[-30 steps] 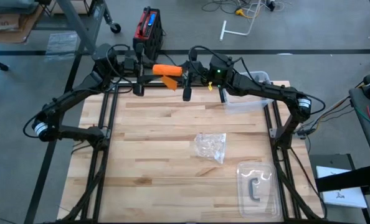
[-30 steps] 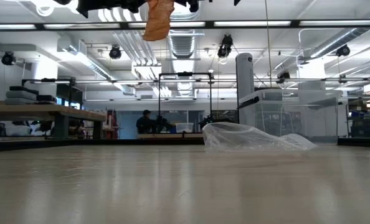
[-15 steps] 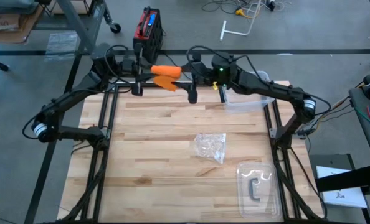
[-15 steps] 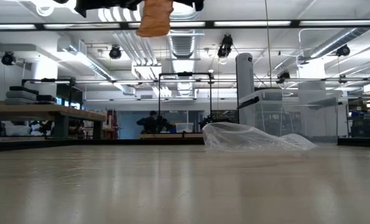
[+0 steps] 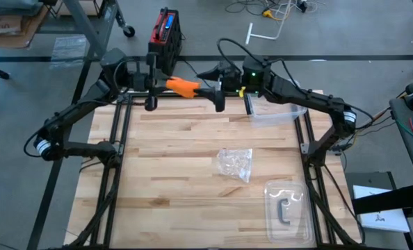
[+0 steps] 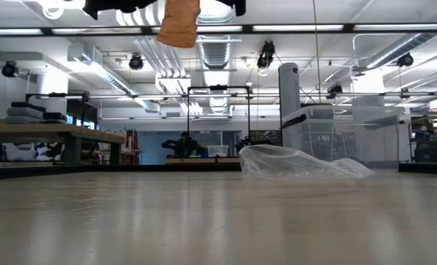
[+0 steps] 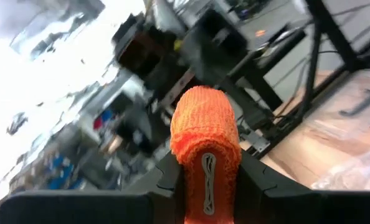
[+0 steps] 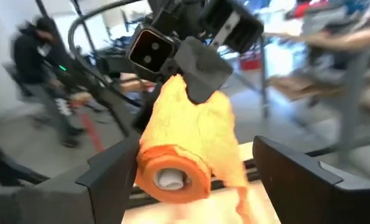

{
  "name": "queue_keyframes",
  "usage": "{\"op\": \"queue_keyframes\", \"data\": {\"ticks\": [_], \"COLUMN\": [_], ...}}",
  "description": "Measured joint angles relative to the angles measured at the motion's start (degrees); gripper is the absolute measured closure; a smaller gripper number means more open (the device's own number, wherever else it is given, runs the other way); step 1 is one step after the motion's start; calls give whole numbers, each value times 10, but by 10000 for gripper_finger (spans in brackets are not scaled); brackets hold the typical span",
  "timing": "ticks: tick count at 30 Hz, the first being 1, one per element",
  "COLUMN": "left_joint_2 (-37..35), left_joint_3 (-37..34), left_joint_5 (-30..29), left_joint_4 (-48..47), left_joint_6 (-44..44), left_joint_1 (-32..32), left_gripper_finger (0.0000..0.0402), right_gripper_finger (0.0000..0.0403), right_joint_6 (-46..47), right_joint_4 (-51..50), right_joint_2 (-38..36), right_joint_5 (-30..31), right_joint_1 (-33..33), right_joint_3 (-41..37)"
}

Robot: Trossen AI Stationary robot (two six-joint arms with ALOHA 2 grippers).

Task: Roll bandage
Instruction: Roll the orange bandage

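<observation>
Two black jointed arms (image 5: 74, 111), looping black cables, green light on right wrist (image 5: 252, 75).

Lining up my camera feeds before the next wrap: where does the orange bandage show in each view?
High view: bandage at the table's far edge, between the two grippers.
Low view: bandage hangs at the top edge, left of centre.
Left wrist view: bandage at centre, clamped between the left gripper fingers.
Right wrist view: roll at centre, between the open right gripper fingers.
Shared landmark: the clear plastic wrapper, also in the low view.

Orange bandage (image 8: 184, 146) roll between wide-apart jaws (other gripper (image 8: 200, 71) seemingly clamping its far end).
</observation>
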Motion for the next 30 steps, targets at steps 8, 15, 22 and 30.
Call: {"op": "queue_keyframes", "data": {"ticks": [8,15,22,30], "left_joint_2": [-2,-2,-3,-3], "left_joint_3": [0,0,0,0], "left_joint_5": [9,10,9,-17], "left_joint_4": [-7,-10,-9,6], "left_joint_6": [40,41,41,33], "left_joint_1": [-1,-1,0,0], "left_gripper_finger": [329,333,326,322], "right_gripper_finger": [106,125,162,243], "right_joint_6": [84,102,79,48], "right_joint_4": [59,92,102,107], "right_joint_2": [28,46,50,50], "right_joint_5": [-41,-55,-49,-30], "right_joint_1": [-2,1,3,6], "right_joint_3": [0,0,0,0]}}
